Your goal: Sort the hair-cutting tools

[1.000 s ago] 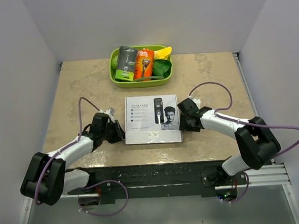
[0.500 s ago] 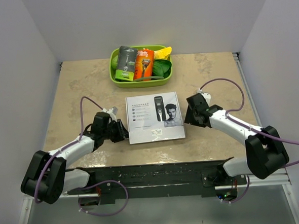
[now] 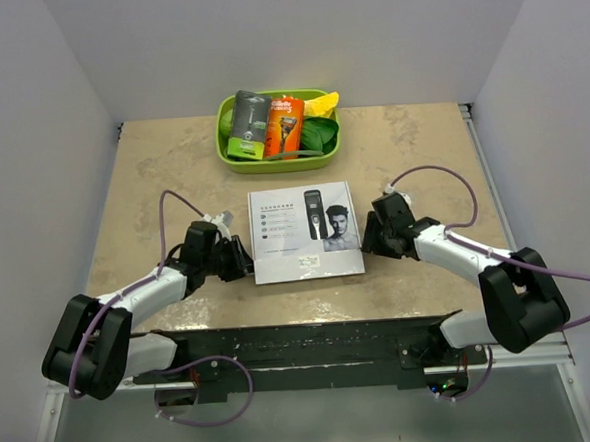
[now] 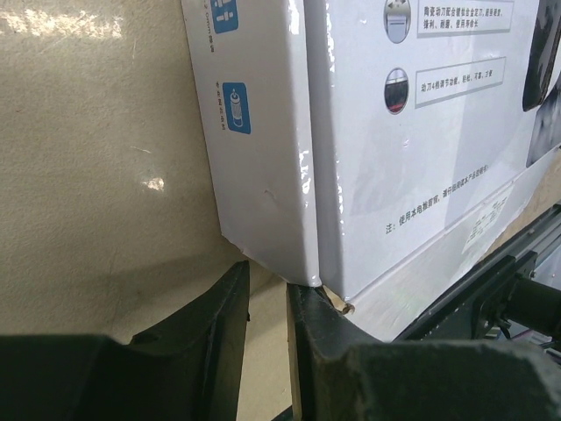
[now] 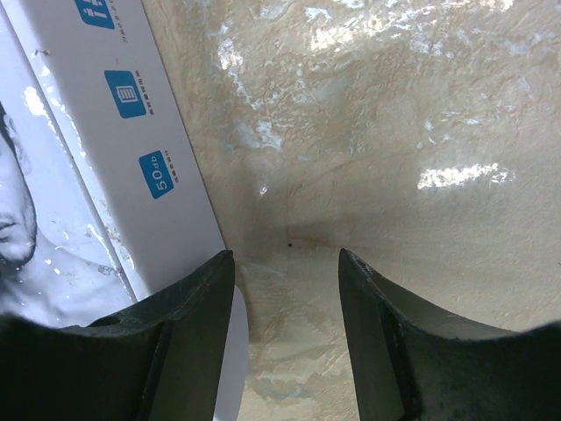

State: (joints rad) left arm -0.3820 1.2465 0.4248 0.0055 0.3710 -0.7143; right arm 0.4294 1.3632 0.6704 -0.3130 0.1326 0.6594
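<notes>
The hair-cutting tools are in their packaging. A flat white box (image 3: 306, 232) printed with a clipper and a man's face lies mid-table. My left gripper (image 3: 245, 259) sits low at its near left corner. In the left wrist view the box (image 4: 394, 158) corner rests just above the right finger, and the left gripper (image 4: 267, 281) is open by a narrow gap with only table in it. My right gripper (image 3: 368, 239) is at the box's right edge. The right wrist view shows the right gripper (image 5: 287, 263) open, its left finger against the box (image 5: 131, 149) side.
A green tray (image 3: 272, 165) stands at the back centre. It holds a grey-and-green razor package (image 3: 248, 124), an orange razor package (image 3: 284, 126) and some yellow and green items (image 3: 321, 119). White walls close in the table on three sides.
The box has slid slightly right and turned a little. My right gripper drew back from its edge, then returned beside it. My left gripper followed the box's left corner rightward.
</notes>
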